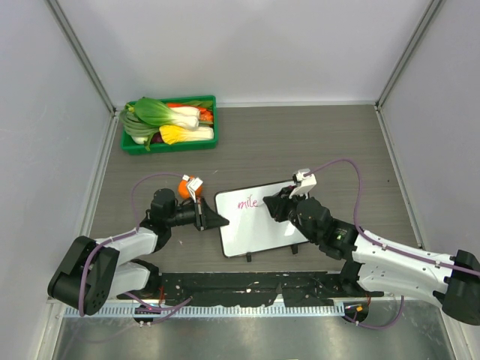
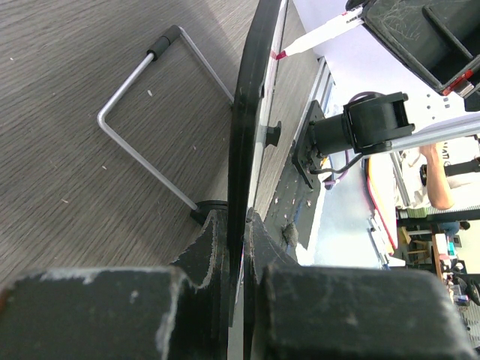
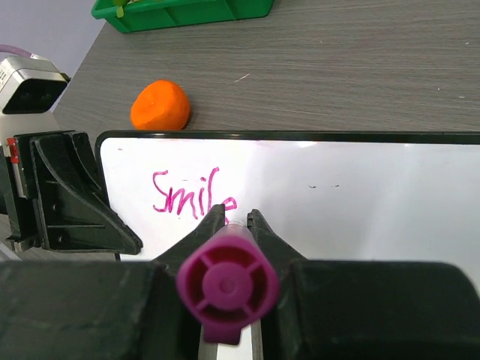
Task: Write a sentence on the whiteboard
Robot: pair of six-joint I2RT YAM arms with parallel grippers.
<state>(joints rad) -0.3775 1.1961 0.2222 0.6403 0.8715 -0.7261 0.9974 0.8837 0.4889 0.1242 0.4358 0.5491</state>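
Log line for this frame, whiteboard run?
left end effector: shut on whiteboard edge | right end effector: shut on marker | sentence: reads "Smile", unfinished

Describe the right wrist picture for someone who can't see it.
The right gripper holds a marker over the whiteboard, where pink writing reads "Smile". The left gripper clamps its left edge; an orange lies on the table behind.

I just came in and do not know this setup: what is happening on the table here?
Two robot arms are writing on a small whiteboard. The left hand is shut on the board's left edge and steadies it. The right hand is shut on a magenta marker, its tip at the board. Only the word "Smile" stands there in pink; most of the board is bare.
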